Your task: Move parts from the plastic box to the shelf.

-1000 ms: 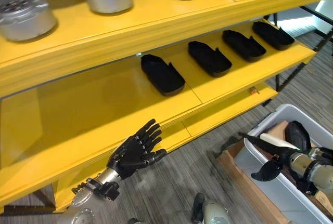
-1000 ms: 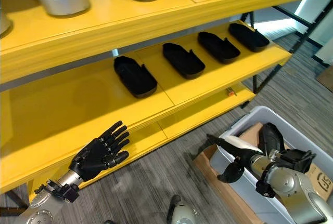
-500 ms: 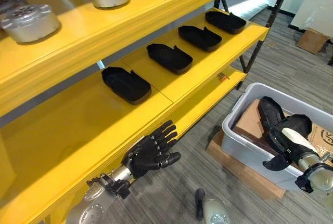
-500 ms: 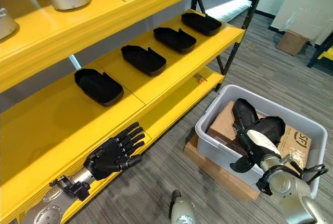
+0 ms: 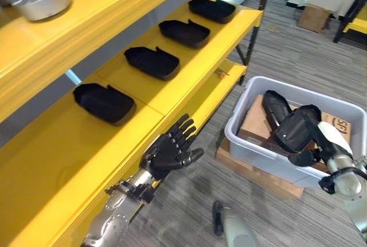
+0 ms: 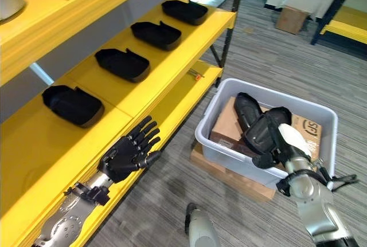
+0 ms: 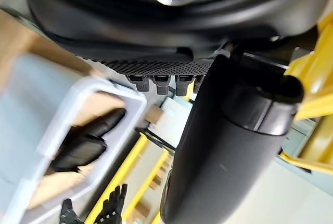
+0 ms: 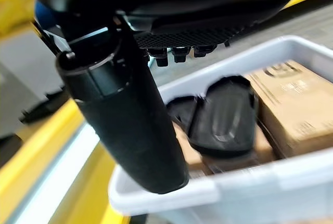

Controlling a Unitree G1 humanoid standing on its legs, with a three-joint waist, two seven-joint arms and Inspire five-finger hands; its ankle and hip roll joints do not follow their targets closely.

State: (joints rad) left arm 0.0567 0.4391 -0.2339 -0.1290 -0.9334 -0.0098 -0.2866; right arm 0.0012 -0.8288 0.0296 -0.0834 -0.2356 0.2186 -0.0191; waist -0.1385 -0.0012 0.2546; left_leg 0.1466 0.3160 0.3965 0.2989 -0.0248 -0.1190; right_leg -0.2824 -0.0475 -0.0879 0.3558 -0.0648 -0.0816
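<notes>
The right robot hand is reaching over the grey plastic box on a cardboard carton, its fingers straight and holding nothing, just above two black parts lying on a cardboard carton inside the box. The left robot hand is hovering with fingers spread and empty beside the front edge of the yellow shelf, where four black trays are sitting in a row.

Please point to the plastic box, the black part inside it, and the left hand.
plastic box (image 6: 226, 154): right eye view, on its near grey wall.
black part (image 6: 245, 109): right eye view, on its upper surface.
left hand (image 5: 166, 154): left eye view, on its back.
</notes>
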